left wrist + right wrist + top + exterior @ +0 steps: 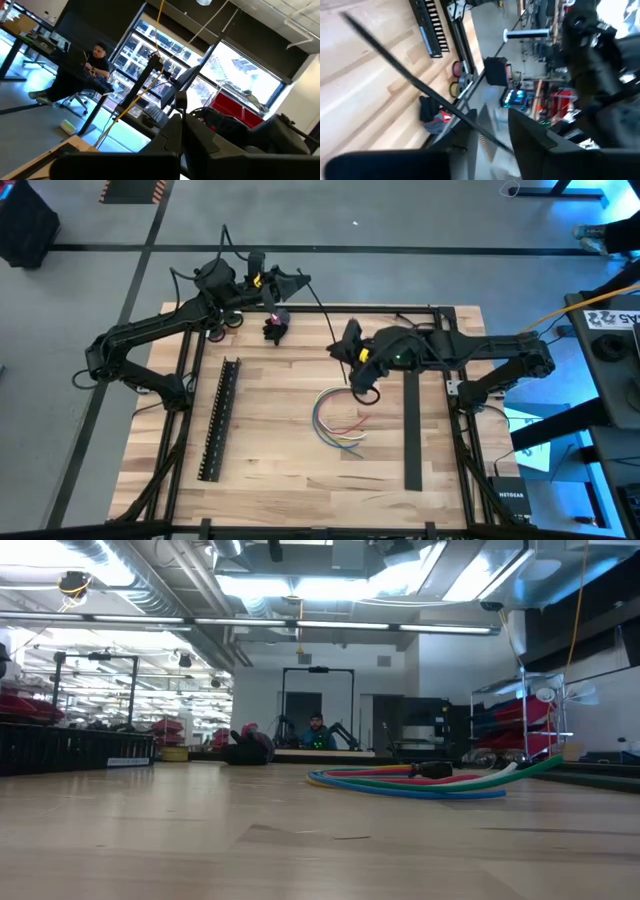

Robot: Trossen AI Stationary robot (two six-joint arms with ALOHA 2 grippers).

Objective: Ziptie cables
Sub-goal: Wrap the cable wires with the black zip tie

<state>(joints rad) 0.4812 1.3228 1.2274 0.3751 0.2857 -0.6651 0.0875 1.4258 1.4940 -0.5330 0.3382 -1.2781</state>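
Right end effector (492, 132) closing on zip tie (415, 82); left end effector (181, 131) clenched, holding it.

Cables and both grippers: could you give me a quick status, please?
Right gripper above the cables, closing on a zip tie. Left gripper shut, holding the zip tie at the far edge. Cables loose on table, nothing in the way.
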